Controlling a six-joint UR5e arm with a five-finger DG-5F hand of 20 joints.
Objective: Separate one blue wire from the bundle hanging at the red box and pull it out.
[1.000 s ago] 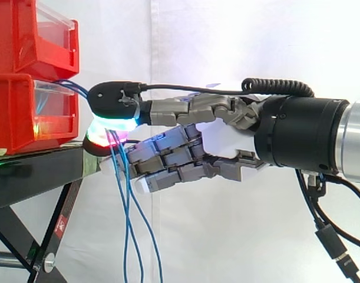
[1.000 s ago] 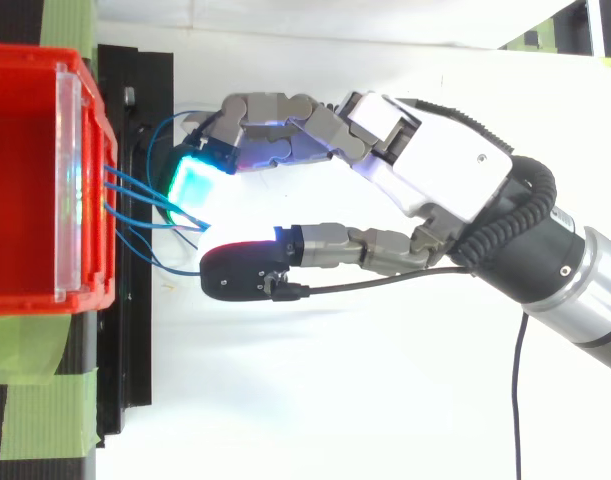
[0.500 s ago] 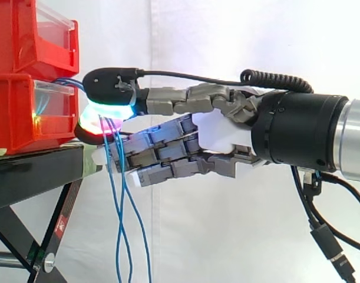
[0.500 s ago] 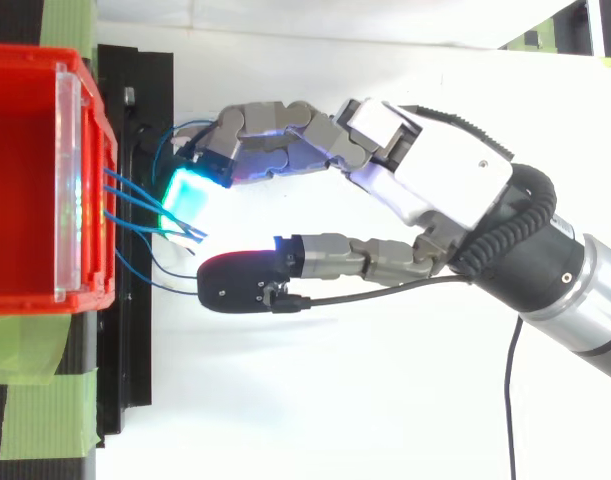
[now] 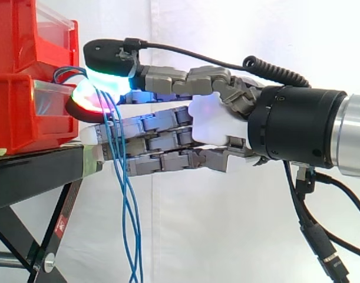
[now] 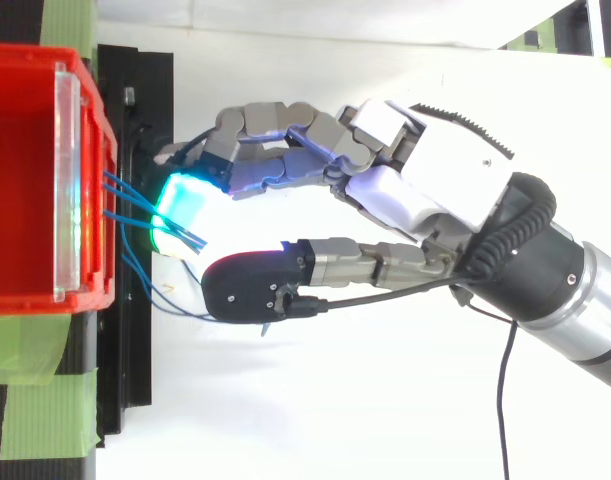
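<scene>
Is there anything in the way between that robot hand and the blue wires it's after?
Nothing visible does. The hand is right at the blue wires, which come out of the red bin and hang down across its fingers. Only the wires crowd each other, hanging close together below the hand.

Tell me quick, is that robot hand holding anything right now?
Hand: partly closed, pinching blue wires between the thumb and a bent finger.

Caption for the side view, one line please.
Hand pinching blue wires hanging from the lower red bin.
</scene>
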